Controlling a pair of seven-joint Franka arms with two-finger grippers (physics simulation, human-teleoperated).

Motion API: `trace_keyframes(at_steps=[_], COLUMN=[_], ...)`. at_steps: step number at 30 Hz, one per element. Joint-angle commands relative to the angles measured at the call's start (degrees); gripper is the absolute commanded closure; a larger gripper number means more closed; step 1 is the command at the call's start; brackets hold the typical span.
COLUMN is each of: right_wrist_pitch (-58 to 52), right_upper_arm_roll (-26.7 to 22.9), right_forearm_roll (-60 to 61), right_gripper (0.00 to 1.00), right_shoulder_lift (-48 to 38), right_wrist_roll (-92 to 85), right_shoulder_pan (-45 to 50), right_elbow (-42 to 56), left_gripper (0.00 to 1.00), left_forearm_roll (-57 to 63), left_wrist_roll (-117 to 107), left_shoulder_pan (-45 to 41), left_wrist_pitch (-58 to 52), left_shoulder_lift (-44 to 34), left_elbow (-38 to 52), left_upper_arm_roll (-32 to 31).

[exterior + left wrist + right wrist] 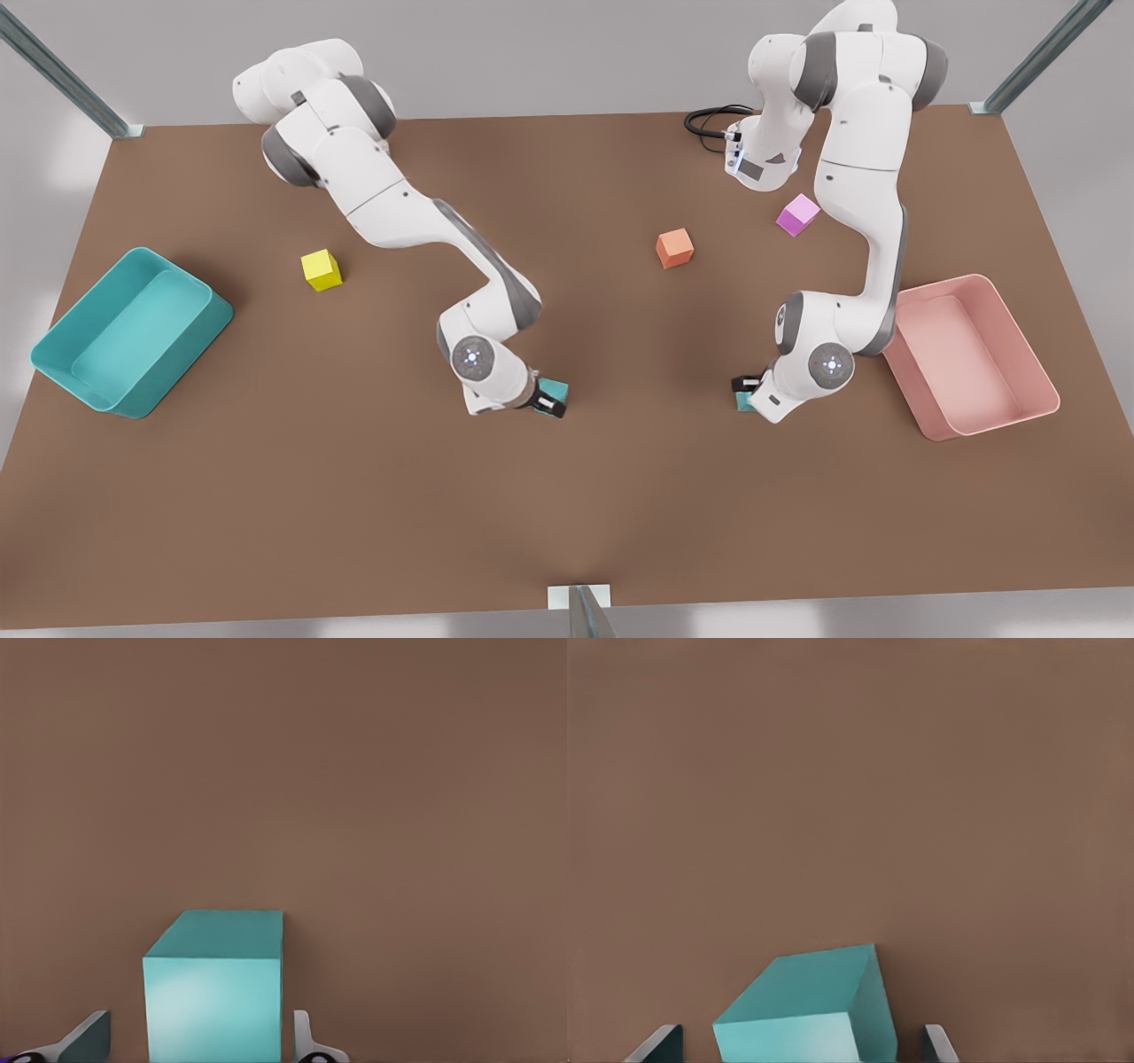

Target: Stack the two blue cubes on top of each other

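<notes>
Brown tabletop carries both blue cubes, and the orange cube near its middle serves as the marker. One blue cube sits nearer the camera than the orange cube and toward the front view's left, under the tip of one arm. The other blue cube sits nearer the camera than the orange cube and a little toward the front view's right, half hidden under the second arm. The pictures do not settle which arm is which. The left gripper is released and straddles a blue cube squarely, one fingertip just beside a face and the other with a clear gap. The right gripper is also released, spread wide around a blue cube that is turned at an angle to its fingers and apart from both. Both cubes rest on the tabletop, well apart from each other, not yet stacked.
</notes>
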Motion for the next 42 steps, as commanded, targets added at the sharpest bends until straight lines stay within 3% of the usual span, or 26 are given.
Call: trace_keyframes(at_steps=[1, 10, 15, 16, 18, 19, 22, 24, 27, 30, 34, 42], right_wrist_pitch=[-3.72, -28.24, -51.35, -55.92, -61.1, -63.74, -64.19, -57.26, -56.19, -56.11, -54.35, -53.56], right_upper_arm_roll=[0.12, -0.15, -0.06, 0.2, 0.03, -0.15, -0.06, 0.03, -0.06, 0.2, 0.29, 0.38], right_forearm_roll=[0.23, -6.28, -9.0, -8.91, -9.09, -9.88, -13.66, -13.66, -13.92, -15.24, -15.68, -16.47], right_gripper=[0.0, 0.0, 0.0, 0.0, 0.0, 0.0, 0.0, 0.0, 0.0, 0.0, 0.0, 0.0], right_shoulder_lift=[-0.86, -8.95, -14.04, -17.2, -24.67, -26.87, -35.3, -42.87, -38.48, -37.95, -37.34, -36.02], right_wrist_roll=[9.51, -12.19, -25.82, -25.73, -26.61, -29.85, -37.77, -38.21, -40.85, -40.85, -40.76, -40.76], right_shoulder_pan=[-1.0, -21.65, -29.91, -29.91, -30.0, -30.0, -29.65, -29.65, -29.65, -29.56, -29.56, -28.6], right_elbow=[-0.57, 1.1, 13.14, 13.14, 12.88, 13.06, 10.7, -0.03, 0.93, 0.66, 1.54, 1.1], left_gripper=[0.0, 0.0, 0.0, 0.08, 0.38, 0.47, 0.49, 0.49, 0.48, 0.48, 0.47, 0.46], left_forearm_roll=[0.03, 0.21, 0.21, 0.21, 0.12, 0.03, 0.03, 0.12, 0.21, 0.56, 0.21, -3.22], left_wrist_roll=[0.43, 0.43, 0.43, 0.43, 0.43, 0.43, 0.43, 0.43, 0.08, -12.39, -26.98, -39.03], left_shoulder_pan=[-0.06, 0.03, -0.06, -0.06, -0.06, -0.06, -0.24, -0.5, -1.47, -4.27, -17.9, -24.41], left_wrist_pitch=[0.65, 3.19, 3.19, 3.19, 3.19, 3.19, 2.93, 2.4, -3.12, -16.23, -16.23, -15.97], left_shoulder_lift=[0.13, 2.6, 3.38, 3.56, 3.48, 3.56, 3.56, 2.42, -0.22, 2.42, 4.61, 23.25], left_elbow=[0.03, 0.03, 0.02, 0.03, 0.03, 0.03, 0.03, 0.37, 2.57, 16.11, 21.64, 50.56], left_upper_arm_roll=[0.01, 0.01, -0.08, -0.08, -0.08, -0.08, -0.08, -0.08, -0.08, -3.33, -3.33, -4.65])
